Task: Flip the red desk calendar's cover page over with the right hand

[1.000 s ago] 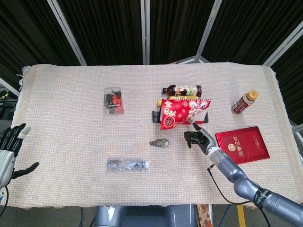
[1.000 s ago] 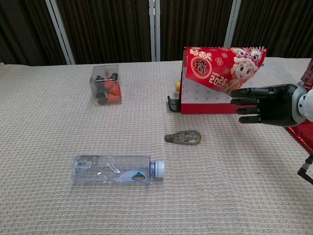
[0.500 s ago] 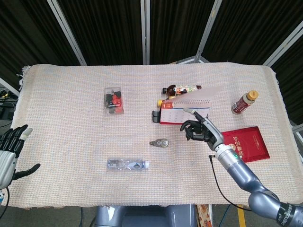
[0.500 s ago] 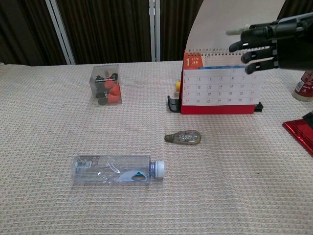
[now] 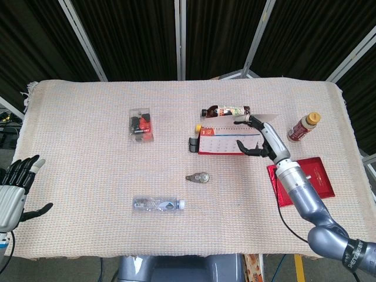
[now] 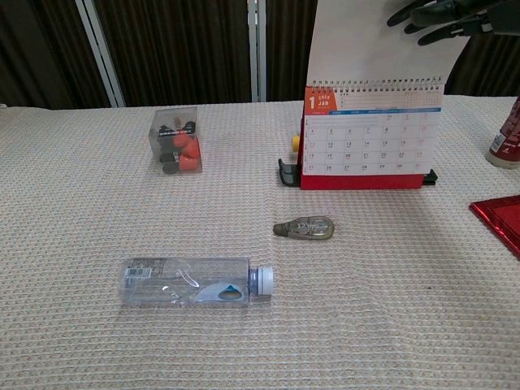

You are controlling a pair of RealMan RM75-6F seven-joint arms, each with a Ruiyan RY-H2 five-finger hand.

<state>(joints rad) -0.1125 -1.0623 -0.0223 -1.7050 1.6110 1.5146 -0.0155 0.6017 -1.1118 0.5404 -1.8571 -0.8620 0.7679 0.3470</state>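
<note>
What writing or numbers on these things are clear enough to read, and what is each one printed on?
"1", white on the orange corner tab of the desk calendar.
"JAN" under it: faint, likely.
Date grid on the calendar page: numbers small, but some readable in the lower rows.
Label on the clear plastic bottle: blurred.
Labels on the brown bottle and the gold-capped bottle: unreadable.
Gold emblem on the red booklet: unreadable.

Coarse woven tablecloth (image 6: 81, 341), clear plastic bottle (image 6: 195, 281) (glossy), matt paper calendar (image 6: 370, 146)

Calendar (image 6: 370, 150) behind tape dispenser (image 6: 305, 229); bottle (image 6: 195, 281) front-left

Cover page (image 6: 382, 41) now upright — right hand (image 5: 261, 136) raised.
</note>
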